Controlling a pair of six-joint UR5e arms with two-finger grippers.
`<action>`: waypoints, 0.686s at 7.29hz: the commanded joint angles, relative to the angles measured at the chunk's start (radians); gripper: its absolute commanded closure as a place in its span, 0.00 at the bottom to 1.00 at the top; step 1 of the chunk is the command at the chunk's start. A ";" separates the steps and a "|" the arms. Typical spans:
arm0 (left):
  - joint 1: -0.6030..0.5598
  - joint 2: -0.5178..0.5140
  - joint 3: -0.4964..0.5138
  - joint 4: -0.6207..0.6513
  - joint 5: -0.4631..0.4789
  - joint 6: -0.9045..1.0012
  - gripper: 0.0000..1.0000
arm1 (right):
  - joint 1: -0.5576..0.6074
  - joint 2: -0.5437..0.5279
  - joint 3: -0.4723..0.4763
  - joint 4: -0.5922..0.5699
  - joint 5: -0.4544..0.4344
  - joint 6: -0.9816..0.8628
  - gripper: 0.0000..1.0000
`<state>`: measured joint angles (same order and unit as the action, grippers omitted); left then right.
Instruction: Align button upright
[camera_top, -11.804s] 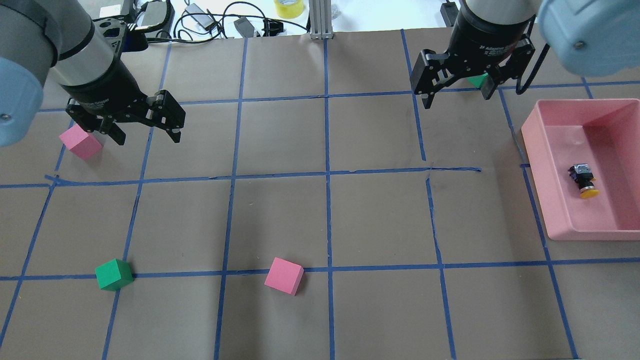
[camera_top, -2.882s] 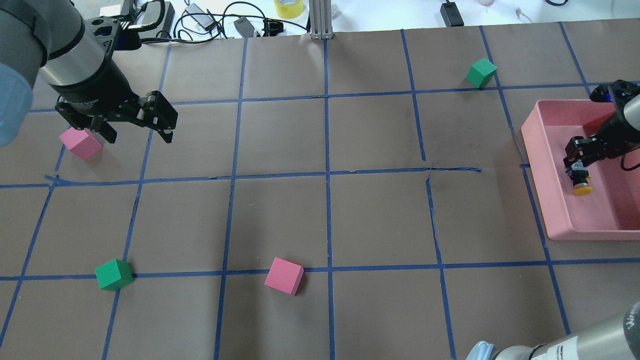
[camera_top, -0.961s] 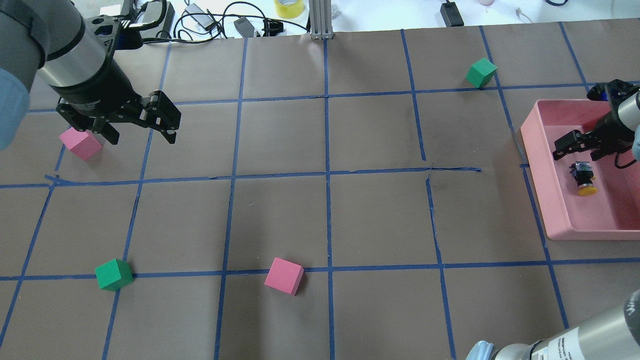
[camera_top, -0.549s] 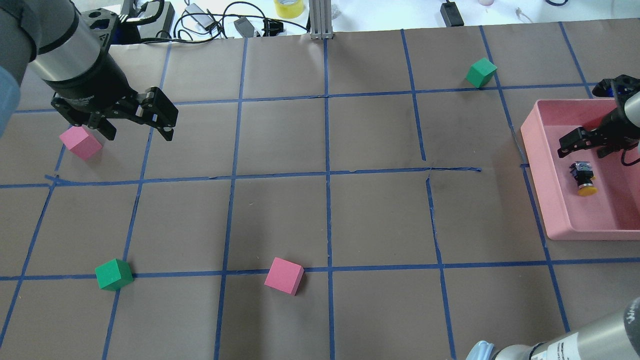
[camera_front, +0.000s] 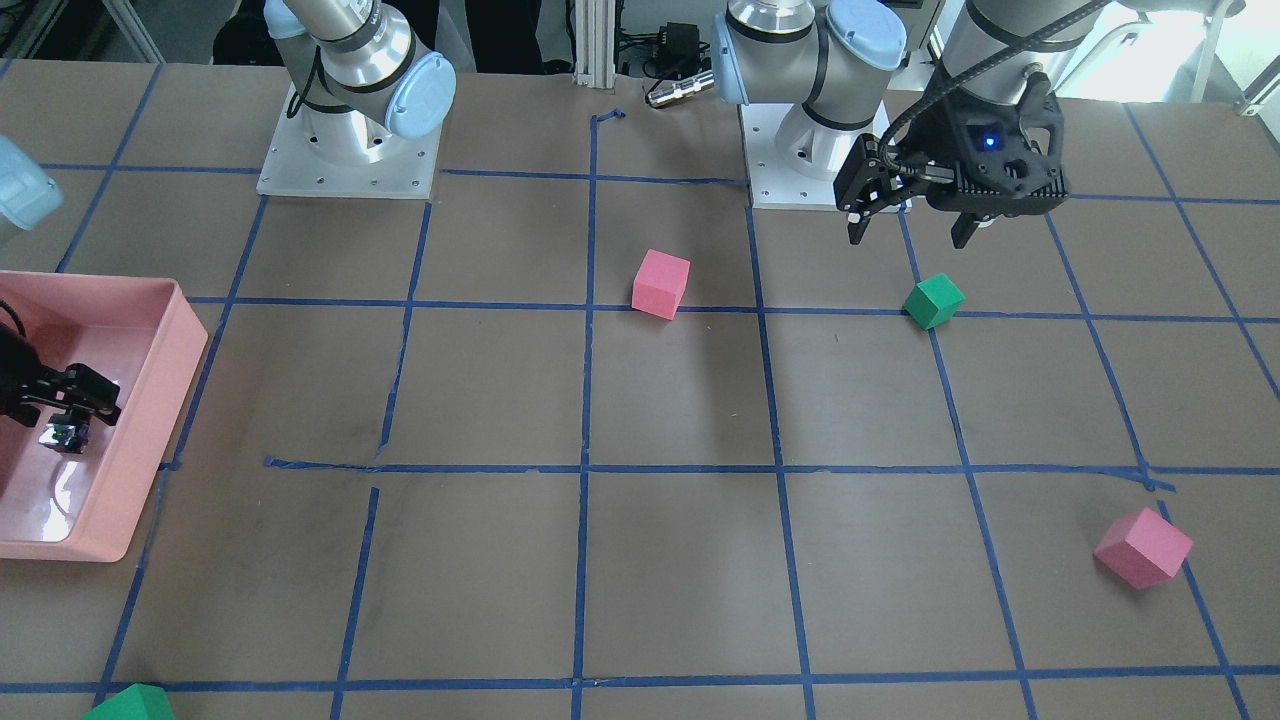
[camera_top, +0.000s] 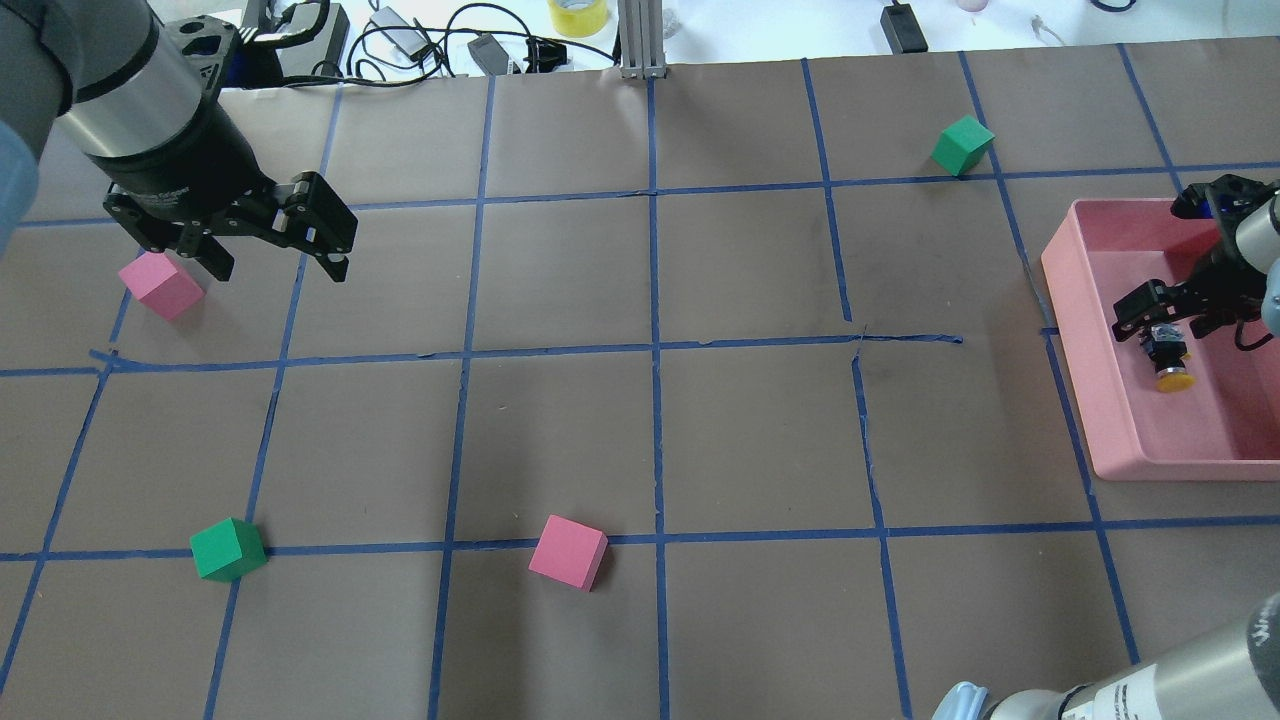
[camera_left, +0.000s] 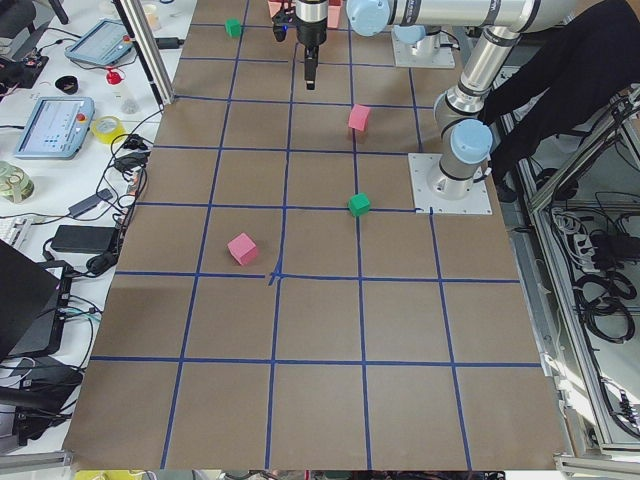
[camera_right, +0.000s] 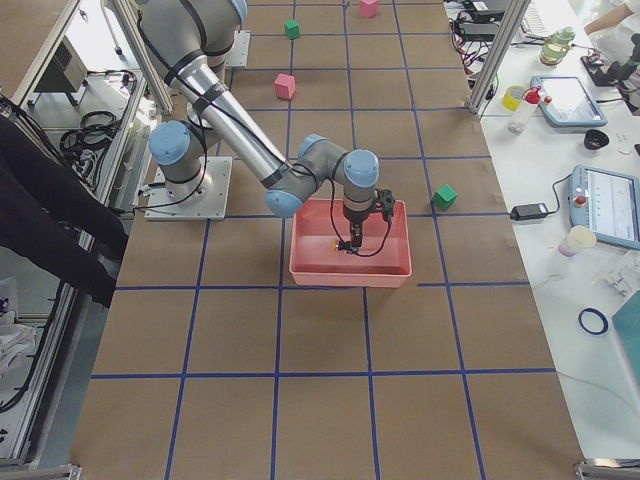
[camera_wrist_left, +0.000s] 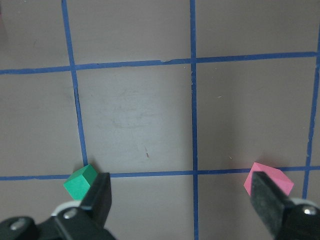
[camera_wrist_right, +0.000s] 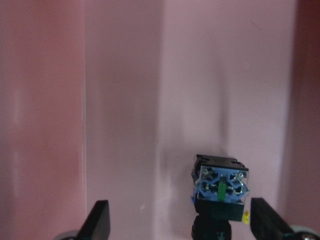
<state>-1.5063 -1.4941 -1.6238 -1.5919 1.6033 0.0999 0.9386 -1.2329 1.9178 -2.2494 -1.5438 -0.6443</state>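
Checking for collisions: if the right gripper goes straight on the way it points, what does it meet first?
Probably the button, its terminal end facing the right gripper between the open fingers; beyond it, the floor of the pink tray. Depth is unclear.

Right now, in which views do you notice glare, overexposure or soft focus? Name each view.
Front-facing: white glare on the floor of the pink tray. Overhead: the bench beyond the table is blown out white. Right wrist: the button is fairly sharp, the tray walls soft. Left wrist: the table is sharp, the fingers of the left gripper blurred.
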 joint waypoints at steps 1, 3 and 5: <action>0.000 0.008 -0.004 -0.003 0.003 0.000 0.00 | 0.000 0.019 0.003 -0.004 -0.004 -0.003 0.00; 0.000 0.009 -0.007 -0.005 0.003 0.000 0.00 | 0.000 0.029 0.003 -0.004 -0.004 -0.005 0.00; -0.002 0.011 -0.005 -0.013 0.003 -0.003 0.00 | 0.000 0.030 0.004 -0.004 -0.025 -0.015 0.00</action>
<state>-1.5073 -1.4841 -1.6288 -1.6004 1.6061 0.0977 0.9388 -1.2045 1.9216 -2.2534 -1.5592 -0.6516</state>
